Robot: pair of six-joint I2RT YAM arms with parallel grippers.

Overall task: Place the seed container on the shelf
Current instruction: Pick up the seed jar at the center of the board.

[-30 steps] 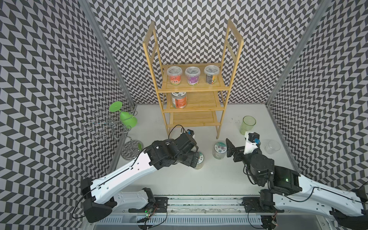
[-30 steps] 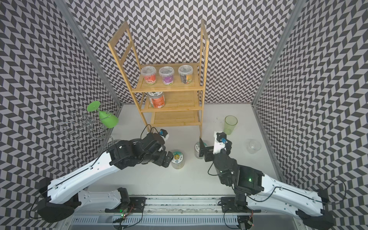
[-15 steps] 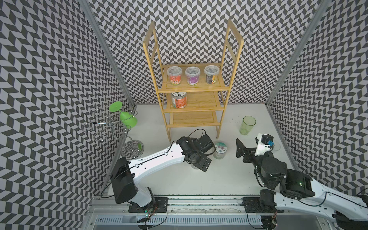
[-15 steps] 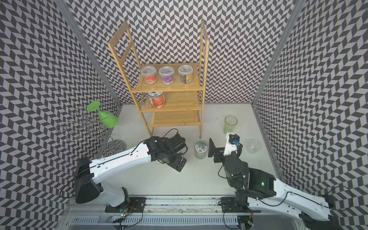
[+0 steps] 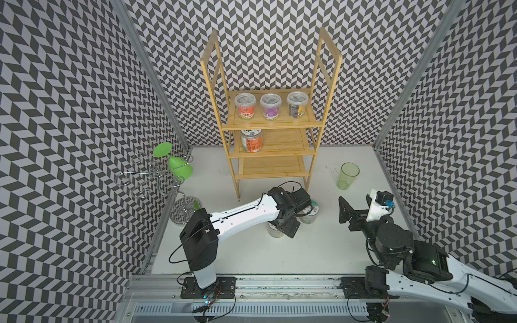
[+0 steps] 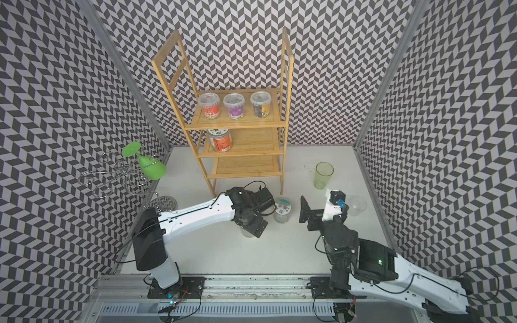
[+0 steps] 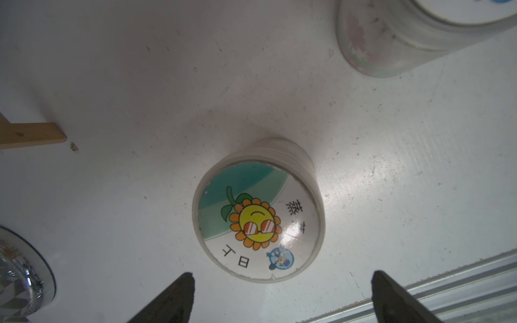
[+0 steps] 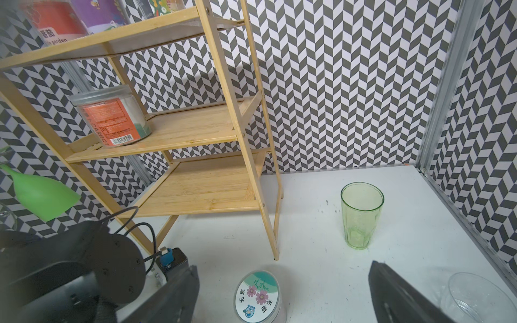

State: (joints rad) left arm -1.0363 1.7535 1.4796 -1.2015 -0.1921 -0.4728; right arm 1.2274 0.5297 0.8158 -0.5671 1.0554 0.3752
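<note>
While the left arm stretches low across the table from its base, its wrist bends so that the left gripper (image 7: 282,274) points straight down. Its fingers (image 7: 173,296) stand wide apart, wider than the sunflower seed container (image 7: 258,209). That container stands upright on the table just ahead of the fingertips and in line with the gap between them, untouched and off the bamboo shelf (image 5: 282,141). Its lid shows a cartoon sunflower in sunglasses and Chinese characters, 日 and 蒸 among them.

The right arm comes in with its wrist lifted and the right gripper (image 8: 283,265) facing the shelf. Its fingers are spread wide too and hold nothing. The pink-flower container (image 8: 257,299) stands on the table between them. Beyond those fingertips, the jar (image 8: 112,120) on the shelf's middle board reads CARROT, and the red tub (image 8: 56,19) on the board above reads 番茄.
</note>
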